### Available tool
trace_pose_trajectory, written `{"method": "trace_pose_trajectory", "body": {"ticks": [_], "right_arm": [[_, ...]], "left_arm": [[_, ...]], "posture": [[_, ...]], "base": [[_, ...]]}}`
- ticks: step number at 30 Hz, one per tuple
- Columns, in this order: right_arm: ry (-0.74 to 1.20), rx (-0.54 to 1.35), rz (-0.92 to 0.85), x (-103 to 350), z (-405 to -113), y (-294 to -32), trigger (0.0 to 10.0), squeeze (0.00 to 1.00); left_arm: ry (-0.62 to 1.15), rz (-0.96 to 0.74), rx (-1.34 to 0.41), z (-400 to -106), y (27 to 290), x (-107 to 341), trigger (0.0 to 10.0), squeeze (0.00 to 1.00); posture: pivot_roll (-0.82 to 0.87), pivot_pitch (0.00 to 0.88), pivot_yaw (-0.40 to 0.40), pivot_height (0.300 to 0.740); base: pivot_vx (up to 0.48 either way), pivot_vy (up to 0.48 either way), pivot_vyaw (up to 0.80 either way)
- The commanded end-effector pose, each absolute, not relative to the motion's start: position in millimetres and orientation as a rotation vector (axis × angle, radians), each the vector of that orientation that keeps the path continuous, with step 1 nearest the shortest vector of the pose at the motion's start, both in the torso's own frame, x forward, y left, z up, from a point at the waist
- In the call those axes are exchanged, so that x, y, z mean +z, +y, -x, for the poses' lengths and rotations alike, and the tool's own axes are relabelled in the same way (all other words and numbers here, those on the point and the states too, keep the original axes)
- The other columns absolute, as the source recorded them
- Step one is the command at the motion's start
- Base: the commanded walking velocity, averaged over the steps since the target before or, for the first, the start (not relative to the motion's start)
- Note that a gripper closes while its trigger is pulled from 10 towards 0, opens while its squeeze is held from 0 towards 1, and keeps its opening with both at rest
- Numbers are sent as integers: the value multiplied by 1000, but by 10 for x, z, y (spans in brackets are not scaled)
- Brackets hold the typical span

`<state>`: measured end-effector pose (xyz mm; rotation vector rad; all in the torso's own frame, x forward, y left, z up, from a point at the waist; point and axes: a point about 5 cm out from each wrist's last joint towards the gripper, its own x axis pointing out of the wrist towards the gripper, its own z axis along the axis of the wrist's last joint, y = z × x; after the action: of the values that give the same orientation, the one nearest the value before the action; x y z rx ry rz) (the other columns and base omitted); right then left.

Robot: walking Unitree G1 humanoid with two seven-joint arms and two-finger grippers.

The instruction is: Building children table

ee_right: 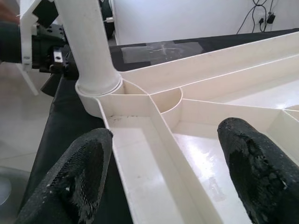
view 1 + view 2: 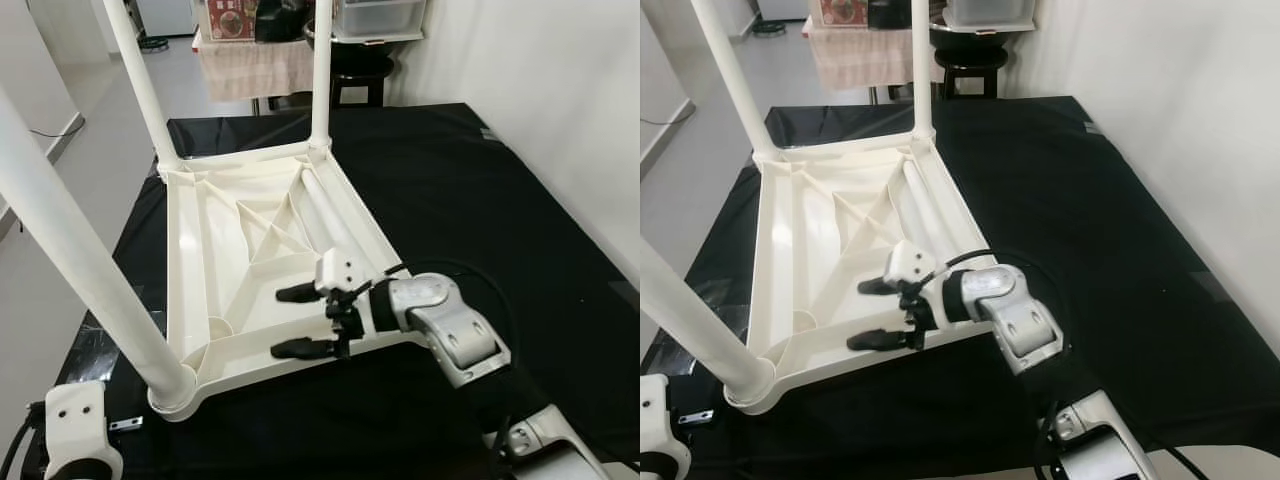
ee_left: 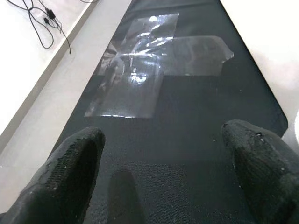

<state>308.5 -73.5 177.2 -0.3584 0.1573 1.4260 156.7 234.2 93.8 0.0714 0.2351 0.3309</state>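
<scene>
Right gripper (image 2: 299, 320) fingers (image 2: 297, 292) wide apart over tabletop (image 2: 240, 250) rim, empty.

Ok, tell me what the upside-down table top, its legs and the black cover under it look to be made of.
Table top: likely moulded plastic, cream and glossy; thin ribs brace its underside and light glares off it.
Legs: seemingly the same plastic, smooth round tubes seated in corner sockets.
Black cover: probably fabric or a mat, matte, with a fine weave in the left wrist view.

The upturned table top (image 2: 250, 260) lies on the desk (image 2: 480, 200), three legs (image 2: 321, 70) standing up; a loose leg (image 2: 335, 225), seemingly, lies inside toward its right rim.
</scene>
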Motion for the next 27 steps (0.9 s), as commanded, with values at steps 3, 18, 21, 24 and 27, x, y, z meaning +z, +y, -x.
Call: {"method": "trace_pose_trajectory", "body": {"ticks": [3,18,21,24,27], "right_arm": [[162,1427,279,1750,-3057,-773,10000,0],[188,1473,201,1808,-2998,-1094,10000,0],[191,1489,199,1822,-2981,-1136,10000,0],[202,1483,209,1830,-2993,-1199,10000,0],[195,1463,207,1850,-3023,-1232,10000,0]], "left_arm": [[262,-64,322,-1476,2332,882,10000,0],[300,-49,-12,-1211,2063,895,10000,0],[308,-54,-49,-1184,2060,911,10000,0],[317,-71,-83,-1128,2098,938,10000,0],[285,-76,-87,-1165,2122,999,10000,0]], "posture": [[9,75,24,740],[23,76,27,740],[31,78,26,740],[32,77,25,740],[34,78,21,740]], "base": [[0,0,0],[0,0,0],[0,0,0],[0,0,0],[0,0,0]]}}
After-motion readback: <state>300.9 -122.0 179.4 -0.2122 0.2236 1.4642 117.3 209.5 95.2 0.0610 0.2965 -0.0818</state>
